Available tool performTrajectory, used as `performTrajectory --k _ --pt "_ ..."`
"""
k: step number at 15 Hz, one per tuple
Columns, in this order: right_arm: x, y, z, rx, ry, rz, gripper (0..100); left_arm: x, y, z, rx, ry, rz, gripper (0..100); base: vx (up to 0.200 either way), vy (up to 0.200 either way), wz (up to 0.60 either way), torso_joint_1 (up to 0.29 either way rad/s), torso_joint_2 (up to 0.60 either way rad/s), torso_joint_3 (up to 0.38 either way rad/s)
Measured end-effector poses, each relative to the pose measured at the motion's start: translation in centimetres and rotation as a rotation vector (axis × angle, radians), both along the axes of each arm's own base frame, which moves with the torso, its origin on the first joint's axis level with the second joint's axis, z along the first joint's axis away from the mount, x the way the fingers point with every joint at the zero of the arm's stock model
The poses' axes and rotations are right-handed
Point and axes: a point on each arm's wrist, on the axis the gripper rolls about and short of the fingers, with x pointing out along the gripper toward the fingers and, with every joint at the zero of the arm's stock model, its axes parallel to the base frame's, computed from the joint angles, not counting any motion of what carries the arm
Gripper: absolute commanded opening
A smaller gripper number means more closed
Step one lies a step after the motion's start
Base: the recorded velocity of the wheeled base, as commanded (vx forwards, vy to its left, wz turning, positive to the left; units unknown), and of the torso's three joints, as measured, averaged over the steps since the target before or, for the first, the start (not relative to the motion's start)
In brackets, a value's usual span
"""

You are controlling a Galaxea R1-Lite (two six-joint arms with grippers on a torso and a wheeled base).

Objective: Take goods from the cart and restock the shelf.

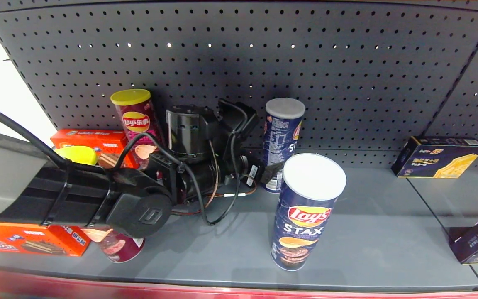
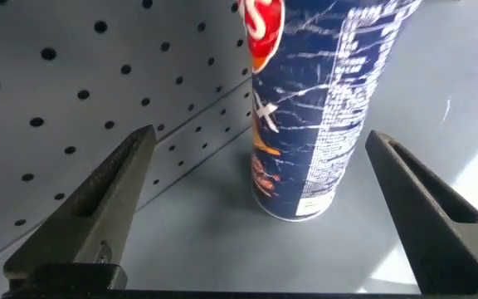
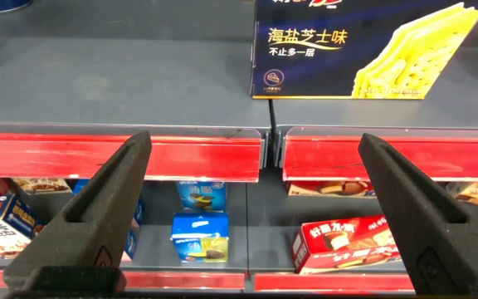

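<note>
The left gripper (image 2: 260, 137) is seen with its jaws spread wide and nothing held between them. It is pointed at the rear blue can (image 2: 322, 124), which stands upright just ahead of the fingertips. No contact between the fingers (image 2: 110, 195) and the can can be made out. This can is placed far back on the shelf (image 1: 388, 232), just beside the pegboard (image 1: 239, 54), with its grey lid on.

A front blue can (image 1: 305, 211) with a white lid is stood upright nearer the shelf's near edge, slightly right of the rear one and apart from it. The left arm is laid across the left half of the shelf. To its far side, a magenta can (image 1: 137, 124) with a yellow lid is stood against the pegboard. A second magenta can (image 1: 120, 245) is partly hidden under the arm. Orange boxes are found on the left, one far (image 1: 91, 141) and one near (image 1: 31, 243). Dark blue boxes are set to the right, one far (image 1: 438, 158) and one near (image 1: 477, 238).

The right gripper (image 3: 256, 143) is also wide open and empty, held in front of a red shelf edge (image 3: 197, 158). A dark blue cracker box (image 3: 363, 46) is seen on the shelf beyond it, with more boxed goods on the shelves below.
</note>
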Motion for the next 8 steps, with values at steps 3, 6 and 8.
performTrajectory --k 3,6,8 --pt "0.0 0.0 0.0 0.0 0.0 0.0 100 0.42 0.33 -0.16 0.002 0.003 0.02 100 0.0 0.0 0.0 0.0 0.0 0.0" --pt "0.0 0.0 0.0 0.0 0.0 0.0 100 0.79 0.75 -0.11 0.003 0.0 0.06 100 0.0 0.0 0.0 0.0 0.0 0.0" --pt "0.0 0.0 0.0 0.0 0.0 0.0 100 0.89 0.84 -0.07 0.002 -0.002 0.075 100 0.0 0.0 0.0 0.0 0.0 0.0"
